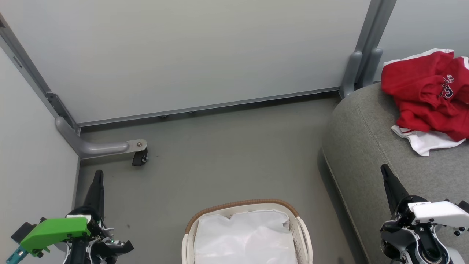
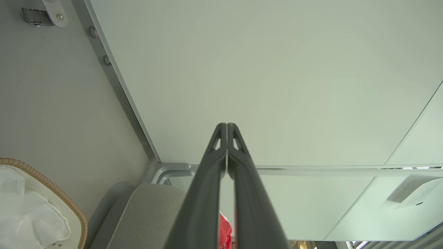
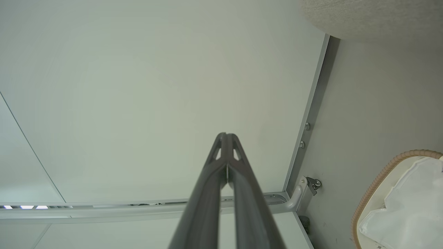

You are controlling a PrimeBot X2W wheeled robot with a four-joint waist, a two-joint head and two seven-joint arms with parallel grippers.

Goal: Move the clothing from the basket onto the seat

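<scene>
The clothing (image 1: 425,88) lies heaped on the seat (image 1: 366,146), far right; the basket (image 1: 242,205), near centre, looks emptied down to its white liner (image 1: 245,234) — verify that. Your left gripper (image 1: 98,175) and right gripper (image 1: 384,169) are pressed together, empty.

Grey floor (image 1: 227,161) spreads across the middle of my head view. On it stand a cream basket (image 1: 242,205) at bottom centre and a grey sofa (image 1: 366,146) at right. Crumpled red-and-white clothing (image 1: 425,91) lies on the sofa, upper right.
</scene>
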